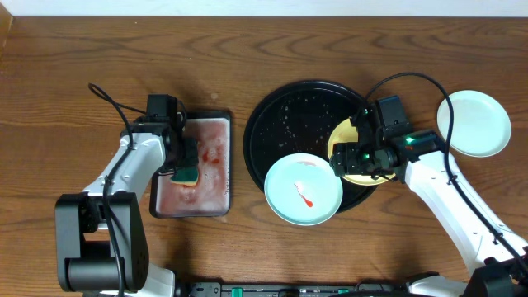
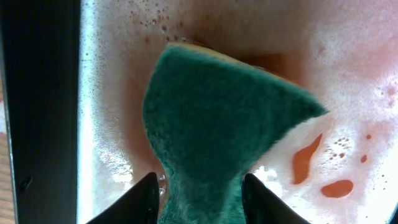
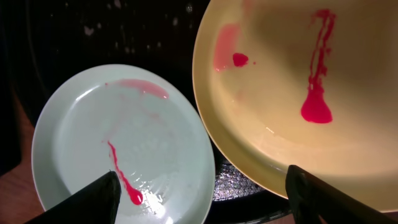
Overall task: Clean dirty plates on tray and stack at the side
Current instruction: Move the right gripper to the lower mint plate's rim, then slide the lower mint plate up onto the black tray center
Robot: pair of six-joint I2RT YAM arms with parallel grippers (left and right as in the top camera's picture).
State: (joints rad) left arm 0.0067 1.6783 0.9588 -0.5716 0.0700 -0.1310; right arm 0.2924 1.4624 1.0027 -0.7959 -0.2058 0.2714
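Observation:
The round black tray (image 1: 289, 124) holds two of the plates. A pale blue one (image 1: 304, 190) (image 3: 124, 143) with a red smear lies at the tray's front rim. A yellow one (image 1: 341, 136) (image 3: 292, 93) with red streaks sits at its right side. My right gripper (image 1: 351, 157) (image 3: 205, 199) hangs open above where these two plates meet, with nothing held. A third, clean pale blue plate (image 1: 473, 122) rests on the table at the far right. My left gripper (image 1: 186, 169) (image 2: 200, 199) is partly open astride the green sponge (image 1: 186, 175) (image 2: 211, 118), with a thin gap at its left finger.
The sponge lies in a rectangular black-rimmed tray (image 1: 191, 213) (image 2: 37, 112) of pinkish foamy water, left of the round tray. Cables arc over both arms. Bare wooden table lies beyond and in front of the trays.

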